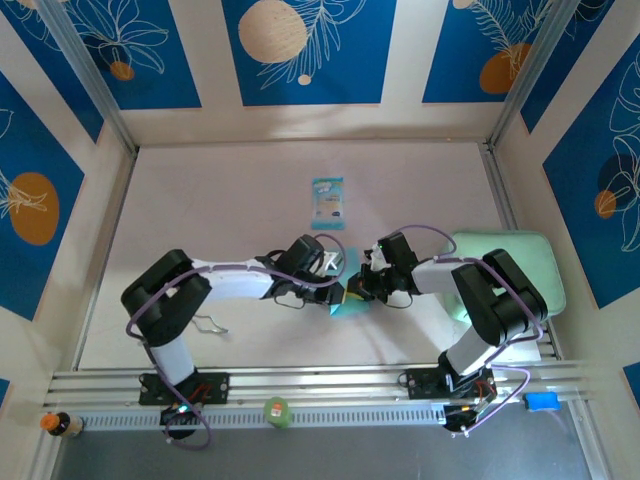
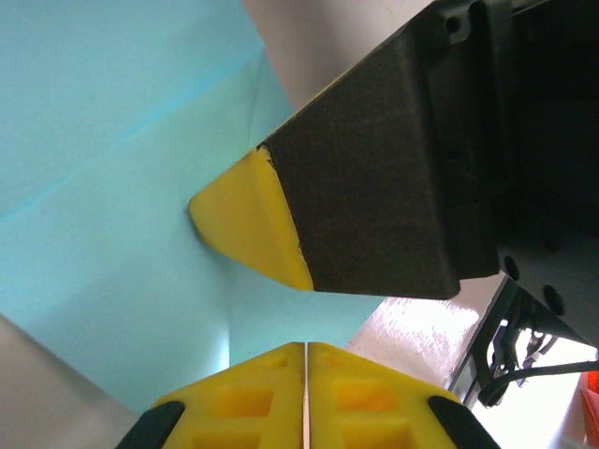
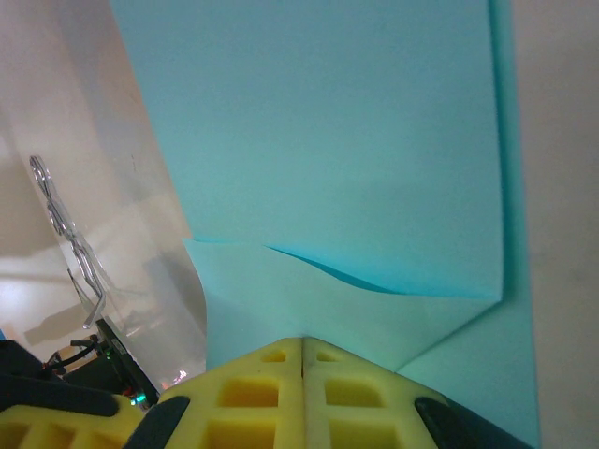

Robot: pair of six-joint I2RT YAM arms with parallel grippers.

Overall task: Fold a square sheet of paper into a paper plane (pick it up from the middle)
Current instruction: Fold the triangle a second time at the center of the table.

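**White worktop, arms meeting mid near edge**

Blue-patterned wall panels (image 1: 300, 50) box in a pale worktop (image 1: 230, 200). Far half is mostly free: packet (image 1: 327, 202) mid, green pad (image 1: 505, 268) at right edge. Creased square sheet of paper (image 2: 112, 140) lies mid-worktop twd near edge. Tips of left gripper (image 2: 306, 360) are slightly apart at the sheet's edge. Those of right gripper (image 3: 301, 351) are together, resting on a crease. Can't tell if the right pinches it.
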